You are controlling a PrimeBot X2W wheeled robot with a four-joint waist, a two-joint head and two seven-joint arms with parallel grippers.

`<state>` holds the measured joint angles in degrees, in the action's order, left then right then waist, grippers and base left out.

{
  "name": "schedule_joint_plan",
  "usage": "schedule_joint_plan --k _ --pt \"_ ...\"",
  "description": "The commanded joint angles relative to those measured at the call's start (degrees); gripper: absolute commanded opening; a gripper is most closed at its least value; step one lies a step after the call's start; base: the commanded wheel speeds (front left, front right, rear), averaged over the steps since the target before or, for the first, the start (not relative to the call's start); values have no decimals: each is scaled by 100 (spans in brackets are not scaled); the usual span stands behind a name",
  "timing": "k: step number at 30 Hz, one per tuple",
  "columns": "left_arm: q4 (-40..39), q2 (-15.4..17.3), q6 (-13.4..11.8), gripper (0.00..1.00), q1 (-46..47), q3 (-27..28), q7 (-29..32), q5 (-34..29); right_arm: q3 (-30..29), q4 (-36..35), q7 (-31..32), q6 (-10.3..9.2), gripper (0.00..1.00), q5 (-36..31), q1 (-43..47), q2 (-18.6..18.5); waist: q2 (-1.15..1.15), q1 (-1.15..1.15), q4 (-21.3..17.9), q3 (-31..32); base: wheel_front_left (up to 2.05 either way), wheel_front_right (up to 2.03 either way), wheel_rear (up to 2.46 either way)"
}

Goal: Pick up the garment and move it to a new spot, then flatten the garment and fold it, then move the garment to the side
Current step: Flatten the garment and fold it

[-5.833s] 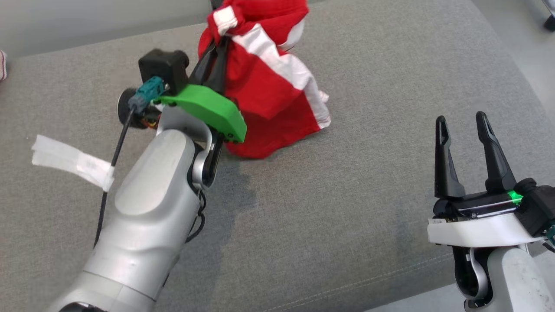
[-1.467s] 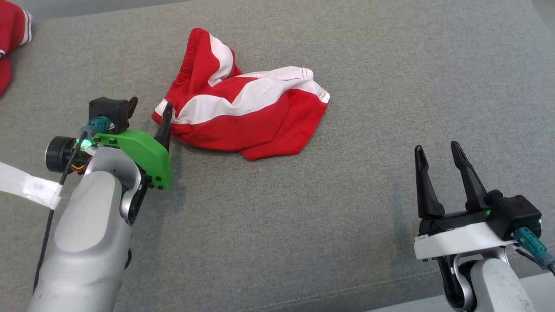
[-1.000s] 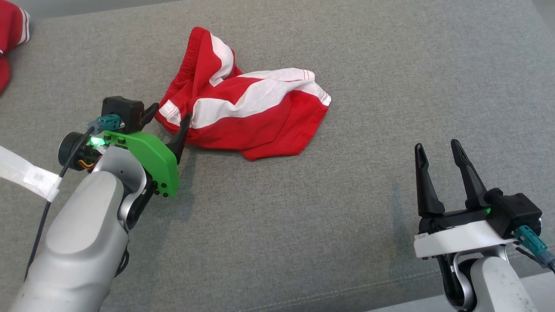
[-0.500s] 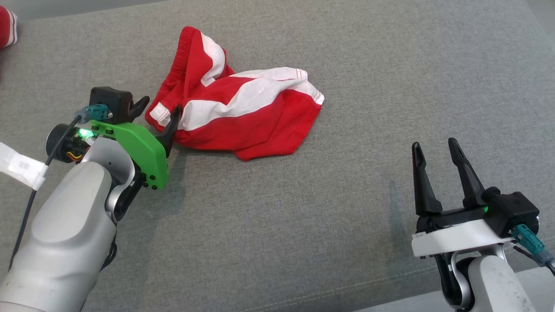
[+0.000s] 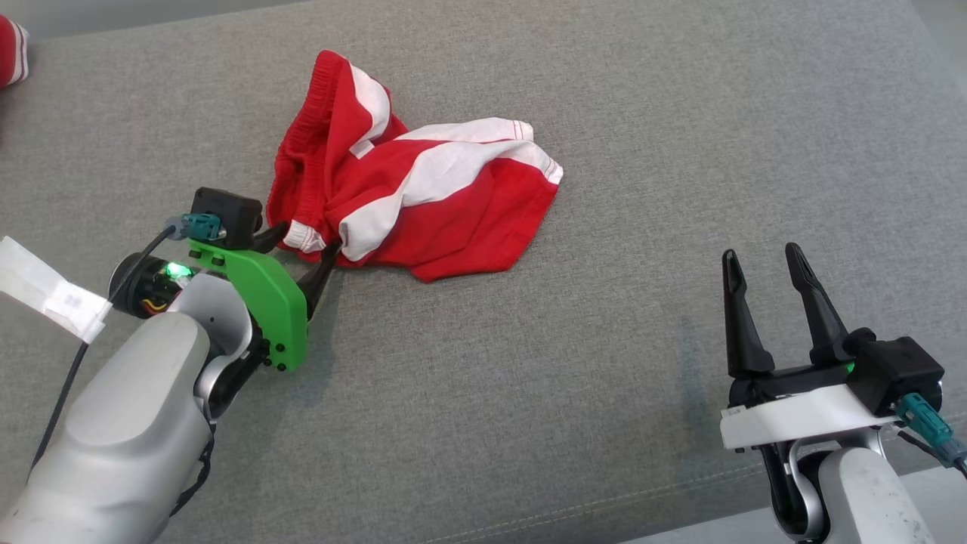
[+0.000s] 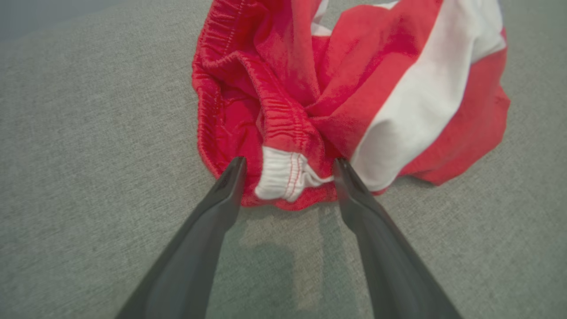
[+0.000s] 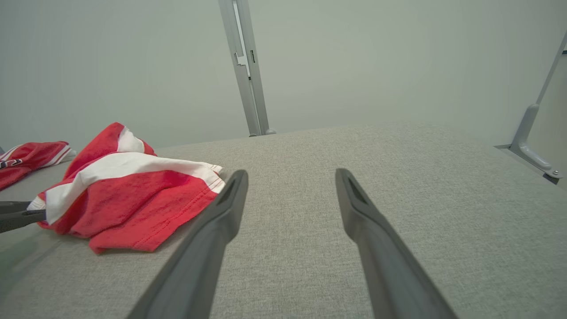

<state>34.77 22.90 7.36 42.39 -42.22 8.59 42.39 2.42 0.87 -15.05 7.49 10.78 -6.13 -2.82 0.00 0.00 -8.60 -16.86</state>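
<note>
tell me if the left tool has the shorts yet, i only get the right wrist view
Observer: Not yet. The left tool is open, its fingers straddling the near edge of the red and white shorts.
Operator: what sits between them
Observer: A bunched white trim with red stitching, beside the elastic waistband.
Operator: how do the shorts lie
Observer: Crumpled, not flat: the waistband runs down their left side, a leg opening lies at the right.
</note>
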Motion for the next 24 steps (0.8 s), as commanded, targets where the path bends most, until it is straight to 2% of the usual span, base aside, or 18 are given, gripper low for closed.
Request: schedule_joint_plan --k 1,4,6,8,9,10,12,17,21,23,24 --pt "-29 92 13 100 -67 -9 25 47 8 -14 -17 0 100 20 41 -12 0 0 35 23 0 0 0" --pt "-119 161 13 100 -119 -88 14 137 25 -11 -17 0 100 7 52 -13 0 0 88 53 0 0 0" --pt "-141 162 13 89 -154 -106 -29 175 44 -2 -17 0 100 0 49 -13 0 0 115 71 0 0 0" --pt "-123 118 13 70 -197 -132 -76 204 66 6 -17 0 100 -7 49 -13 0 0 131 86 0 0 0" --pt "-112 86 13 65 -205 -147 -105 213 73 9 -17 0 100 -9 48 -13 0 0 138 93 0 0 0" --pt "-106 54 13 52 -202 -163 -139 219 80 10 -17 0 100 -13 49 -13 0 0 143 99 0 0 0" --pt "-73 -8 13 44 -201 -180 -231 232 93 8 -17 0 100 -22 51 -13 0 0 149 107 0 0 0" --pt "78 -154 13 44 -104 -251 -411 241 134 6 -17 0 100 -31 32 -13 0 0 121 96 0 0 0" --pt "273 -223 11 49 24 -267 -556 158 149 5 -17 -1 100 -27 -8 -13 0 0 65 67 0 0 0" --pt "378 -260 6 62 78 -268 -630 140 152 6 -17 -1 100 -13 -21 -13 0 0 39 53 0 0 0" --pt "427 -279 6 62 102 -269 -654 137 148 8 -17 -1 100 -6 -26 -13 0 0 28 49 0 0 0"
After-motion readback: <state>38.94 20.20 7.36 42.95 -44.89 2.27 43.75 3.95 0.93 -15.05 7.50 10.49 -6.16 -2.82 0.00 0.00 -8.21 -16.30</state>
